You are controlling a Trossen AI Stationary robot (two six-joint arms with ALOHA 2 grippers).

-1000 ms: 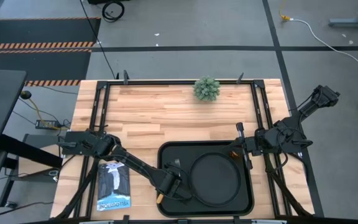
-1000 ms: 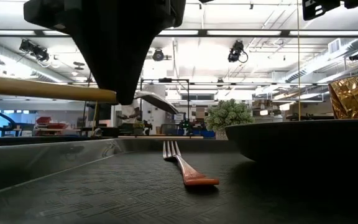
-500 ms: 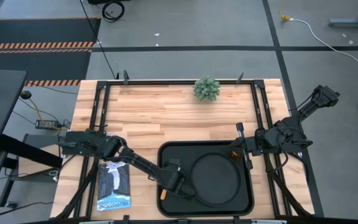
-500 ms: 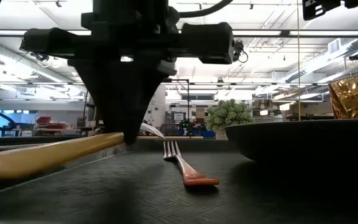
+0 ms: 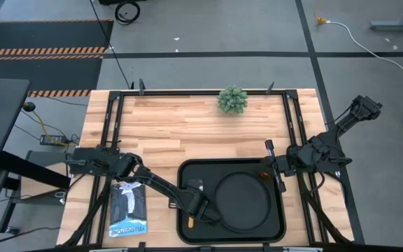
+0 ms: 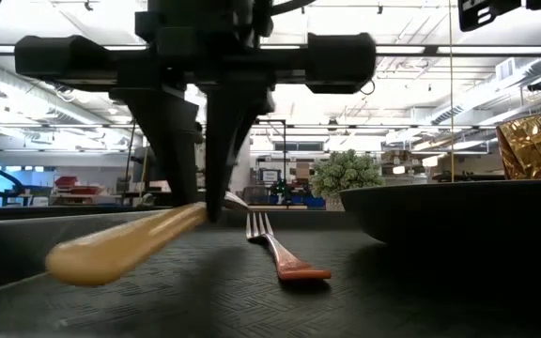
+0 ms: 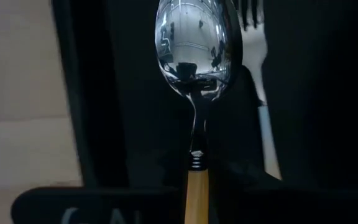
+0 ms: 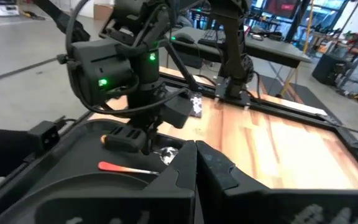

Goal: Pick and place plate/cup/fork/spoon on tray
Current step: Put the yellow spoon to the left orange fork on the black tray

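The black tray (image 5: pixel 278 217) lies at the table's near side, with the round black plate (image 5: pixel 243 203) resting flat in it. The fork (image 6: pixel 285 255) lies flat on the tray floor left of the plate, and also shows in the left wrist view (image 7: pixel 263 118). My left gripper (image 5: pixel 196 207) is low over the tray's left part, shut on the spoon (image 6: pixel 120 249). The amber cup (image 6: pixel 538 145) stands at the tray's far right corner. My right gripper (image 5: pixel 270 168) is beside it with its fingers (image 8: pixel 185 171) together. My left gripper pinches the spoon between its two fingers at the top of the orange handle (image 7: pixel 196 186), just behind the silver neck. The fingers (image 6: pixel 216 178) come from above, pointing down, across the spoon. The spoon tilts: its bowl (image 7: pixel 194 50) is up and its handle end (image 6: pixel 73 265) is low near the tray floor.
A small green plant (image 5: pixel 233 99) stands at the table's far edge. A printed booklet (image 5: pixel 128 208) lies left of the tray. Bare wood lies between the plant and the tray.
My left gripper has come down toward the tray floor with the spoon and shifted a little toward the plate. The spoon has tipped from nearly level to slanting, its handle end dropping toward the tray floor.
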